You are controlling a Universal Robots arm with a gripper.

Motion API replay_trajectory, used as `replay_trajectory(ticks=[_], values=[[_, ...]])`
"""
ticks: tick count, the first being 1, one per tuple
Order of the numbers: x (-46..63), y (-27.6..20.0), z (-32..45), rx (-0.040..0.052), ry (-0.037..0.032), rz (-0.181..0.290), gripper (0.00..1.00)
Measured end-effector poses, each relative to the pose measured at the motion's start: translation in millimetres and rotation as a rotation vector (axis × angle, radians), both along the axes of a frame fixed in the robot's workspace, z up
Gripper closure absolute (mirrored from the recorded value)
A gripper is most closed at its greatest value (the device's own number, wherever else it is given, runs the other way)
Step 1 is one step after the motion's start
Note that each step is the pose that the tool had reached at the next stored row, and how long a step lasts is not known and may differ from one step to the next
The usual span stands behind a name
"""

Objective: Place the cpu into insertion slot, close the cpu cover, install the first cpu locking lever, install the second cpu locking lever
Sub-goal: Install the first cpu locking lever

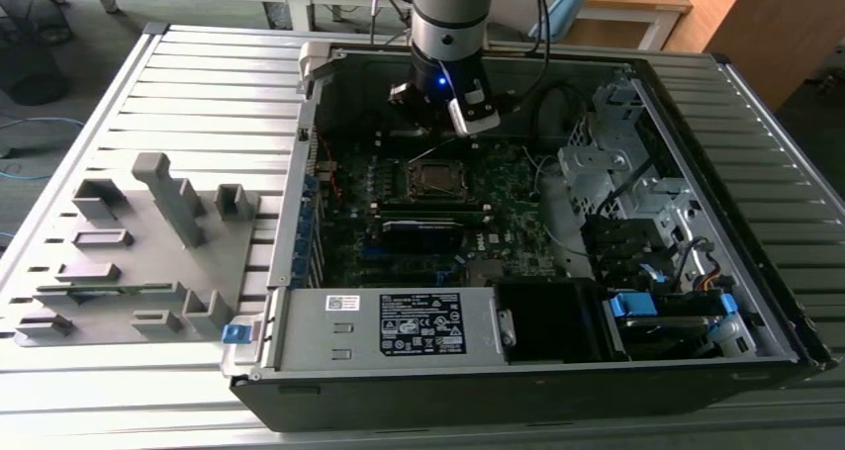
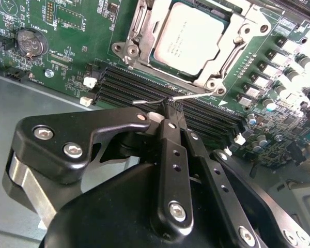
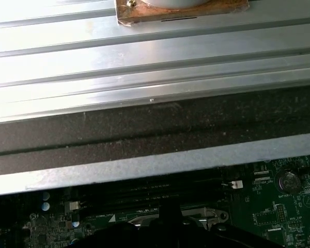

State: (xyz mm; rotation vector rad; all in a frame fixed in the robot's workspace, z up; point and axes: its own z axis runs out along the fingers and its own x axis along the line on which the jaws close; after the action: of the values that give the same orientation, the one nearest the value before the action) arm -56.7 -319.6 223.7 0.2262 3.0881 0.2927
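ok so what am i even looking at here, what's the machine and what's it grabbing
The exterior view looks down on an open computer case lying on a slatted metal table, with a grey parts holder on the exterior view's left. A robot arm reaches into the case. The two wrist views come from cameras riding on that arm. In the second wrist view, its black gripper looks pinched on a thin wire locking lever beside the socket. There the cpu sits under its silvery cpu cover.
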Motion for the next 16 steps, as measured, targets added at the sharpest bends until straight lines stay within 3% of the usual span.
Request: replay_trajectory(ticks=[16], values=[[9.2,0.2,-7.4,0.0003,0.0001,0.0,0.9]])
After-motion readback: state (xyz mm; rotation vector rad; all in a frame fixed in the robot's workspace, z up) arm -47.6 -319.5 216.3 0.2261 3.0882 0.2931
